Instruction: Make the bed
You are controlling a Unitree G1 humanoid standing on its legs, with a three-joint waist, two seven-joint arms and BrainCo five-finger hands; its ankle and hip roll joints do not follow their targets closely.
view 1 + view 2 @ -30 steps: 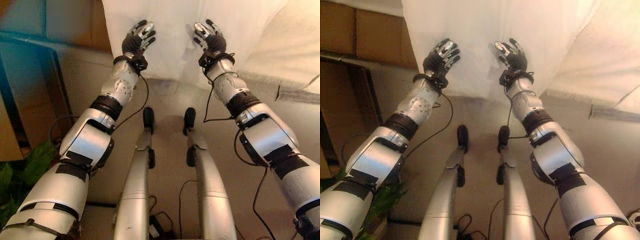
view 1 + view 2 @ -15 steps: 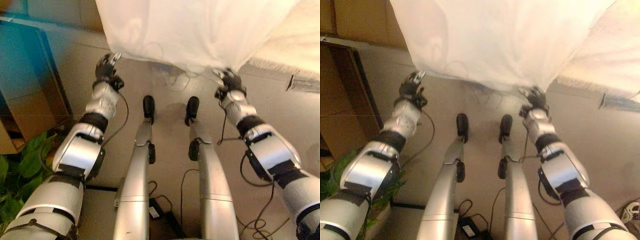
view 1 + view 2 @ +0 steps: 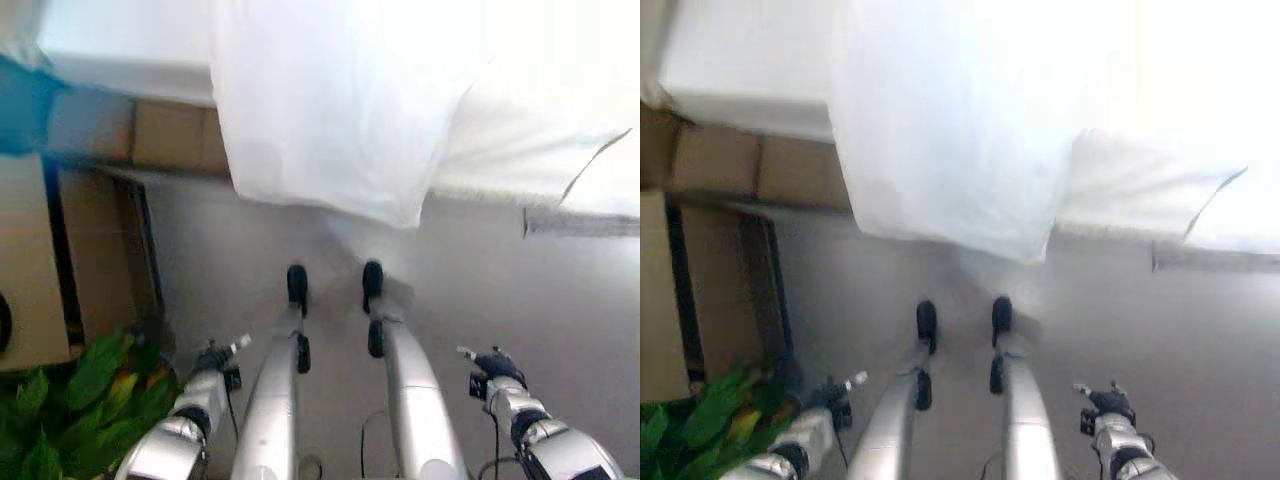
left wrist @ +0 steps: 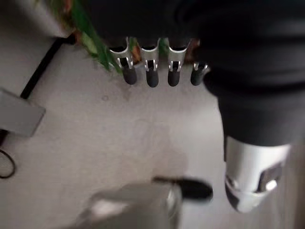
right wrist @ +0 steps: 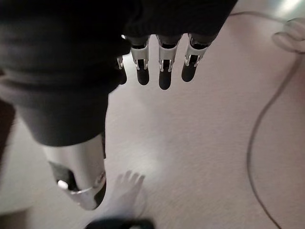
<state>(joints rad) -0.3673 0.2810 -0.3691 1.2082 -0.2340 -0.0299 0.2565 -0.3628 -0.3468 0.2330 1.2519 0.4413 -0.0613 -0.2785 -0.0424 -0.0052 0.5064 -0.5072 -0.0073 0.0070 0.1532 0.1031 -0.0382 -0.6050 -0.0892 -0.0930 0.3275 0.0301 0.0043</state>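
A white sheet (image 3: pixel 340 110) is hanging over the edge of the bed (image 3: pixel 120 60), and its lower corner is reaching down toward the grey floor (image 3: pixel 500 290). At the robot's left, a brown wooden cabinet (image 3: pixel 60 260) is standing beside the bed, and a green plant (image 3: pixel 70 410) is growing below it. The left hand (image 3: pixel 213 357) is hanging low near the plant, with its fingers (image 4: pixel 151 76) straight and holding nothing. The right hand (image 3: pixel 494 366) is hanging low over the floor, with its fingers (image 5: pixel 163 78) also straight and empty. Both hands are well apart from the sheet.
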